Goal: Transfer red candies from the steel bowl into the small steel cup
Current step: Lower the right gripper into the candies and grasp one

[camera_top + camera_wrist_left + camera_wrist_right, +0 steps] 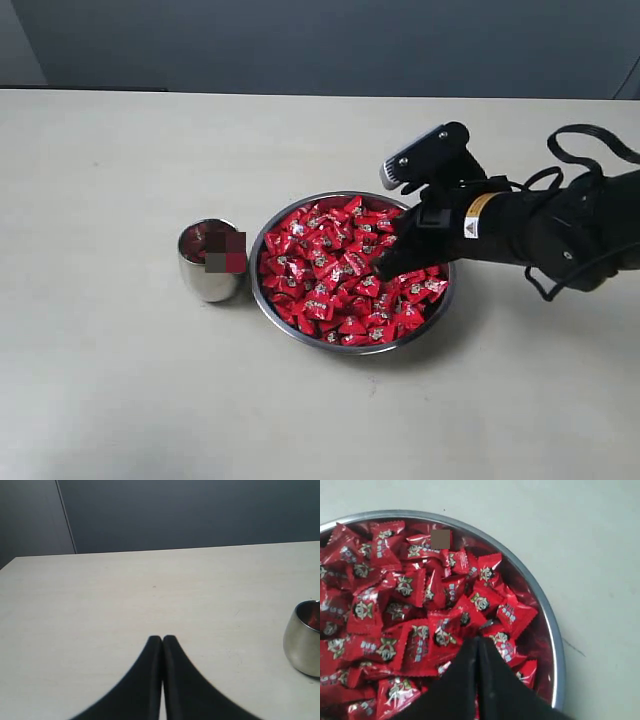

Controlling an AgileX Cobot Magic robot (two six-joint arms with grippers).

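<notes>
the steel bowl (pixel 352 349) stands on the desk (pixel 120 400) slightly right of the scene centre. it is filled almost to its rim with the red candies (pixel 320 270), which lie in a loose heap covering the bowl floor. the small steel cup (pixel 207 275) stands upright on the desk just beside the bowl on its left; the two walls are very close, and contact between them cannot be confirmed. something red shows inside the cup mouth, but a blurred patch covers part of it in the exterior view. the right arm (pixel 540 225) reaches in from the right edge of the scene, passes over the right part of the bowl rim and slopes down toward the candies. the right end effector (pixel 385 268) is closed: in the right wrist view its two black fingers (pixel 460 690) lie pressed together along their length, with the tips above the heap in the right half of the bowl. whether a candy is pinched at the tips cannot be determined. the left end effector (pixel 162 639) is also closed, its tips meeting, and it is above bare desk, apart from the cup. a dark grey wall (pixel 320 40) bounds the far side of the desk.
</notes>
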